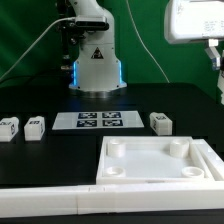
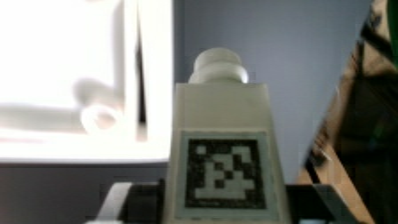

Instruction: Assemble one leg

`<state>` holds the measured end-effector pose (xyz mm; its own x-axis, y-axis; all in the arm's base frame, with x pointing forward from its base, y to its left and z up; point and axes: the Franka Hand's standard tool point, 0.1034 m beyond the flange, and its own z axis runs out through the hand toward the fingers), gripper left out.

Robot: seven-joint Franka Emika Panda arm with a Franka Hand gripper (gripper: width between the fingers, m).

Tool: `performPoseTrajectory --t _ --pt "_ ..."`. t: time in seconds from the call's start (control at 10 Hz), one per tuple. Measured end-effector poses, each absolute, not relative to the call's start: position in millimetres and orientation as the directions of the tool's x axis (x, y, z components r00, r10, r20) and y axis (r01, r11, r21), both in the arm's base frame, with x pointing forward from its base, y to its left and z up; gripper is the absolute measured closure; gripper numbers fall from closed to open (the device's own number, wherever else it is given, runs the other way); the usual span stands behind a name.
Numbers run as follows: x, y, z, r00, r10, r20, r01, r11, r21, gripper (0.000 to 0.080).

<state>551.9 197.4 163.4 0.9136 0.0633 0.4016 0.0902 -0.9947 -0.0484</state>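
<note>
In the wrist view my gripper (image 2: pixel 224 203) is shut on a leg (image 2: pixel 221 140), a white block with a black-and-white tag on its face and a round peg at its far end. Dark fingers (image 2: pixel 139 198) press both its sides. The white tray-like piece (image 2: pixel 63 95) with a round socket lies beyond it. In the exterior view my gripper (image 1: pixel 216 58) is high at the exterior view's right edge, above the tray-like piece (image 1: pixel 115 170). Three more legs lie on the table: two at the left (image 1: pixel 10 126) (image 1: pixel 35 126) and one right of centre (image 1: pixel 160 122).
The marker board (image 1: pixel 100 121) lies flat in front of the robot base (image 1: pixel 97 65). A long white bar (image 1: pixel 50 200) runs along the front edge beside the tray-like piece. A green backdrop closes the back.
</note>
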Motion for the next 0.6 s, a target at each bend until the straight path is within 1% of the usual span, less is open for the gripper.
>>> performPoseTrajectory --t 0.1,0.3,0.4,0.5,0.6 --pt "547.3 199.1 159.6 0.912 0.054 0.406 0.084 -0.995 -0.058 0.0504" --pt "547.7 200.5 159.5 0.916 0.052 0.398 0.086 -0.994 -0.069 0.0504" --pt "548.6 197.2 156.3 0.913 0.095 0.397 0.125 -0.991 -0.052 0.0504" --pt "561.3 174.2 140.8 0.898 0.196 0.394 0.212 -0.977 0.002 0.0504" --pt "594.4 155.2 143.9 0.89 0.197 0.412 0.209 -0.978 0.015 0.0504"
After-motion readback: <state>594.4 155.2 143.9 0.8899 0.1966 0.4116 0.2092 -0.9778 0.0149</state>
